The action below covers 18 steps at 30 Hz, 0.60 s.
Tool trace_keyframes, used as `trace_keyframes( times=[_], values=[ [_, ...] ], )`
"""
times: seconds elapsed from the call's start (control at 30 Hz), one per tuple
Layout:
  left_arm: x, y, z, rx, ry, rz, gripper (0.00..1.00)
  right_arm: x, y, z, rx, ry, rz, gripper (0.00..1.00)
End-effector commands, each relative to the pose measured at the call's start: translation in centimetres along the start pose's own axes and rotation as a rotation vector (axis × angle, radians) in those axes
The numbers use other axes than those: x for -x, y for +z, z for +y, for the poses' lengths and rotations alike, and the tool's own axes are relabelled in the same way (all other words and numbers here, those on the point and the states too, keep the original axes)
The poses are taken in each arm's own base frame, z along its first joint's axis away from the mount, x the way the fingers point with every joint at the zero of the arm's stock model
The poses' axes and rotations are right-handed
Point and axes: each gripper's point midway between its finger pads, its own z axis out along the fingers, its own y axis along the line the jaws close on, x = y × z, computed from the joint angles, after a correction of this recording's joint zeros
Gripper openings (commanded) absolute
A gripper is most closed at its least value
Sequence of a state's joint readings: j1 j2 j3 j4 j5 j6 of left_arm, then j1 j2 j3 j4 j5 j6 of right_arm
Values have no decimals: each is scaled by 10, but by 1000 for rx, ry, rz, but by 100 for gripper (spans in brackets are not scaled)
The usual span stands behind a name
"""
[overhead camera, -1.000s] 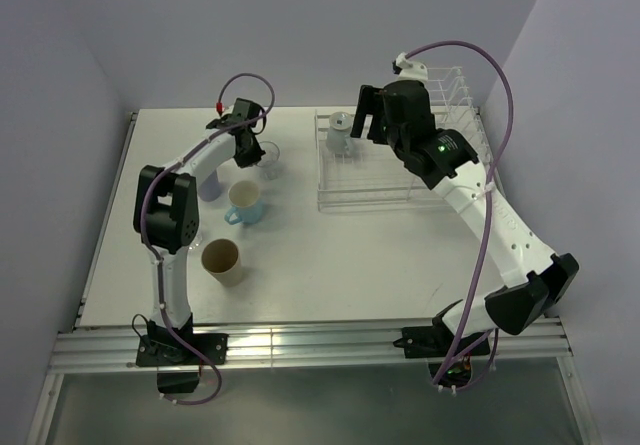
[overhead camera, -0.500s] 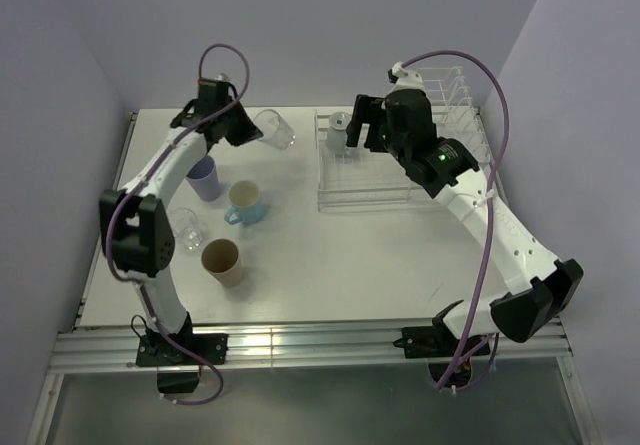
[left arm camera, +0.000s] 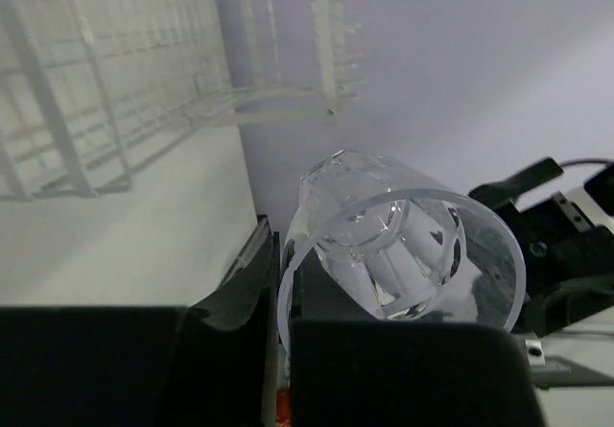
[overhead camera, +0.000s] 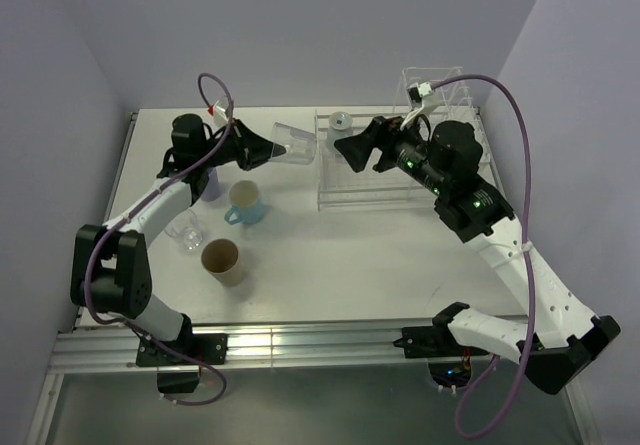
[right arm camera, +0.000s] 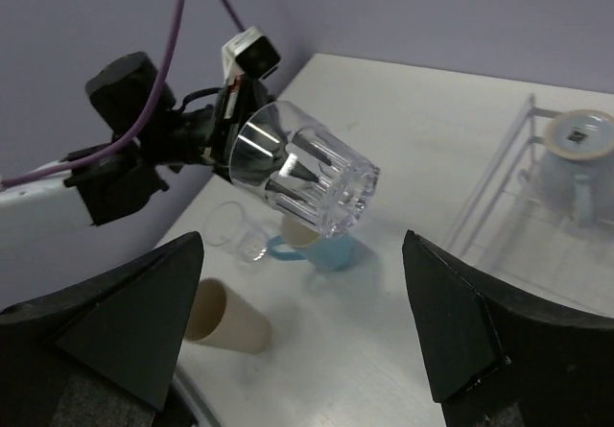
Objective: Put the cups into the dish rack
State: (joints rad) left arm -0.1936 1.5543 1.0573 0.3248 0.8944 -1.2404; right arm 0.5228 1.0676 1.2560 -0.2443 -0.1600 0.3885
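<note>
My left gripper [overhead camera: 262, 146] is shut on the rim of a clear glass [overhead camera: 288, 145], held on its side in the air with its base towards the dish rack [overhead camera: 400, 180]. The left wrist view shows the glass [left arm camera: 403, 245] pinched at its rim between the fingers [left arm camera: 240, 302]. My right gripper [overhead camera: 345, 152] is open and empty, facing the glass [right arm camera: 307, 168] from a short distance. One light blue mug [overhead camera: 340, 122] sits upside down in the rack. On the table stand another light blue mug [overhead camera: 245, 203], a tan cup [overhead camera: 222, 260], a second clear glass [overhead camera: 185, 230] and a lavender tumbler [overhead camera: 208, 182], half hidden by the left arm.
The rack's tall upright dividers [overhead camera: 445, 90] stand at the back right. The table's left edge [overhead camera: 110, 195] and the back wall are close to the left arm. My left gripper hovers over the table just left of the rack, my right one over the rack's left end.
My left arm lifted the clear glass, swung it right towards the rack and tipped it sideways. My right gripper moved up and left over the rack and turned to face the glass.
</note>
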Motion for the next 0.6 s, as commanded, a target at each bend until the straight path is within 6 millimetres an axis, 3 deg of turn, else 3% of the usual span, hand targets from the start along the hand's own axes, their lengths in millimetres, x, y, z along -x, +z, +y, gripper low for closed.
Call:
trace_keyframes(
  times=[0.0, 0.13, 0.27, 0.57],
  values=[
    [-32, -24, -98, -256, 222, 63, 0, 12, -9, 44, 242, 5, -47, 92],
    [-54, -32, -127, -325, 256, 88, 0, 4, -11, 50, 294, 26, -42, 92],
    [-75, -30, -140, -375, 251, 137, 0, 3, -15, 63, 373, 36, -44, 93],
    [-87, -21, -152, -406, 251, 155, 0, 15, -23, 87, 499, 57, -62, 93]
  ],
)
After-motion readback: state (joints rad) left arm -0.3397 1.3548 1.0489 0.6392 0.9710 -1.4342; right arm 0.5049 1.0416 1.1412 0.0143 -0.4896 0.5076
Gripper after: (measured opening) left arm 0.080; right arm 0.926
